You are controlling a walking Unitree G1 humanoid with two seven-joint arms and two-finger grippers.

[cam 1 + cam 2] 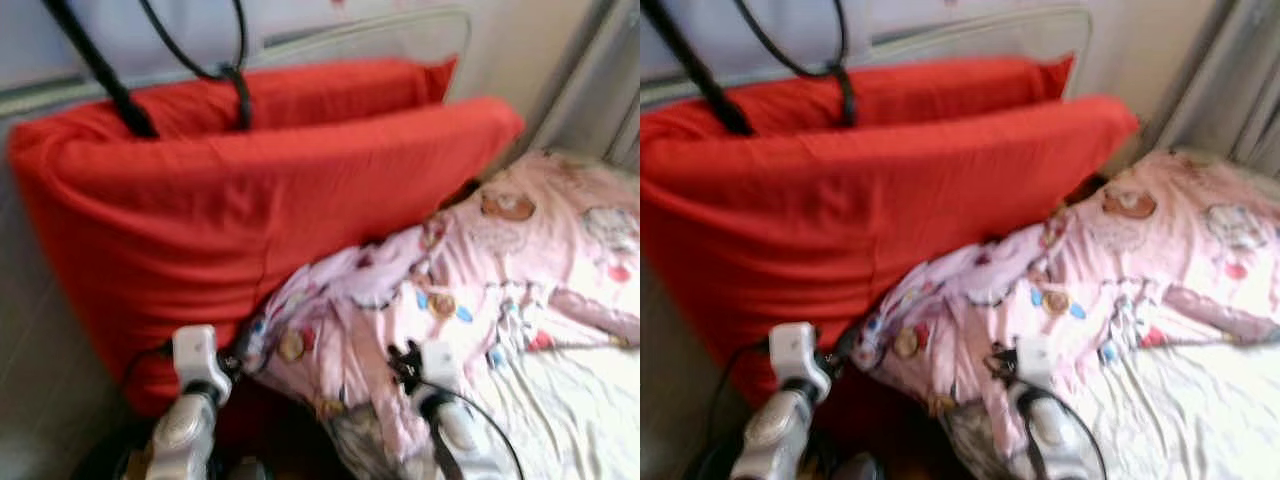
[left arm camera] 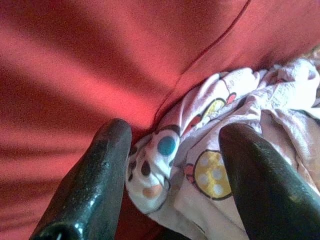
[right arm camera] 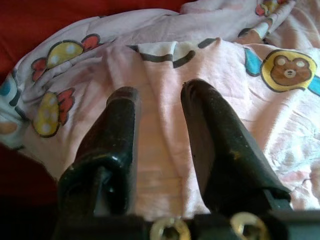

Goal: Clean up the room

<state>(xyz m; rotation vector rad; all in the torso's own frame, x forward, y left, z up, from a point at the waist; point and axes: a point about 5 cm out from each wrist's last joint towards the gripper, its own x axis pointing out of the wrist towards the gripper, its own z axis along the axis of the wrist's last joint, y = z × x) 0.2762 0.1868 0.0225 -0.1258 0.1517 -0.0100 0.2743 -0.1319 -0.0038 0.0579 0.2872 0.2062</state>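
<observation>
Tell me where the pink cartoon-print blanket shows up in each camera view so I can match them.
Left eye view: pink cartoon-print blanket spreads lower right, against the red pillow.
Right eye view: lower right again.
Left wrist view: its bunched edge lies between the left gripper fingers.
Right wrist view: it lies under the right gripper.
Shared landmark: the red pillow.
</observation>
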